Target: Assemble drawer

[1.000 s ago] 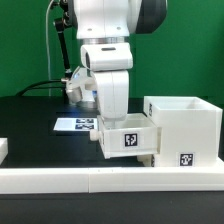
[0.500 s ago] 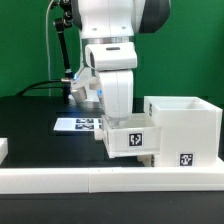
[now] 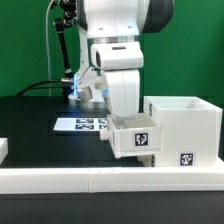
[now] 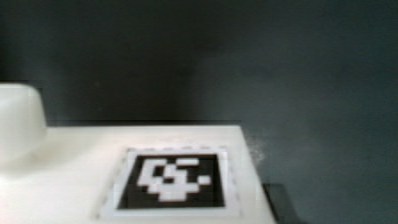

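Observation:
The large white drawer shell (image 3: pixel 186 128) stands at the exterior view's right, a square tag on its front. My gripper (image 3: pixel 124 120) reaches down into a small white open-top tray (image 3: pixel 137 140) with a square tag and holds it against the shell's open side, above the table. The fingertips are hidden by the tray wall. In the wrist view the tray's tagged face (image 4: pixel 178 178) fills the lower part, with the tray's white knob beside it. A white rounded part (image 4: pixel 16 122) shows at the edge. A second tray cannot be made out.
The marker board (image 3: pixel 80 124) lies on the black table behind the tray. The long low white border wall (image 3: pixel 60 181) runs along the front. A small white block (image 3: pixel 3 148) sits at the exterior view's left edge. A green wall stands behind.
The arm has moved toward the exterior view's right with the small tray in it, bringing the tray closer against the shell.

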You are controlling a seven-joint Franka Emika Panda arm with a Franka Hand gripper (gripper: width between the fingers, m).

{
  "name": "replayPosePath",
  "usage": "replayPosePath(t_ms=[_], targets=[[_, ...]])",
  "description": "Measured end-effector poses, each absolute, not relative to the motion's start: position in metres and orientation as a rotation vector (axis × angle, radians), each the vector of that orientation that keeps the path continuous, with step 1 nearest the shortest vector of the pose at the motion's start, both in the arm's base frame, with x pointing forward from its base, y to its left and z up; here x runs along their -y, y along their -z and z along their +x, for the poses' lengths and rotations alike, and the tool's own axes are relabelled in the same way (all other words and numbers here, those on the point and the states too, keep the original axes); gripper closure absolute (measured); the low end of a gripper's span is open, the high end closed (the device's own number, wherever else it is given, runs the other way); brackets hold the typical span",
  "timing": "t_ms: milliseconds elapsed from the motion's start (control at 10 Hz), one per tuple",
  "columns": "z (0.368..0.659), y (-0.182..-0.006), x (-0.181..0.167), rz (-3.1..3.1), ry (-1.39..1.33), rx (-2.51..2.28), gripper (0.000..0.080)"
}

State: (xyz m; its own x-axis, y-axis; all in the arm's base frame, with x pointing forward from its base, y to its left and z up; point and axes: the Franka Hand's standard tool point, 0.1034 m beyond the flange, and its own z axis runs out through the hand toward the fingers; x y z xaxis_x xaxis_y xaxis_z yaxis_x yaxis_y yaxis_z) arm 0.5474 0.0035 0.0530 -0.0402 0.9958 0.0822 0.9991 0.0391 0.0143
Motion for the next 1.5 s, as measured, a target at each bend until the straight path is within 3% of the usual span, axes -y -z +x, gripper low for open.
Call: replayPosePath(t_ms=[500, 600, 700, 900, 1000, 1100, 1200, 1500], targets=[[0.547, -0.053, -0.006, -2.19, 0.088, 2.188, 0.0755], [0.547, -0.053, -0.006, -2.19, 0.089, 2.188, 0.0631], [0.545, -0.051, -0.007, -2.195, 0.088, 2.182, 0.0631], [0.547, -0.054, -0.014, -2.204, 0.096, 2.178, 0.0275], [0.548, -0.057, -0.015, -2.205, 0.099, 2.182, 0.0275], [0.551, -0.065, -0.014, -2.212, 0.11, 2.19, 0.0178], [0.554, -0.074, -0.012, -2.217, 0.107, 2.196, 0.0155], [0.563, -0.099, 0.004, -2.214, 0.068, 2.204, 0.015]])
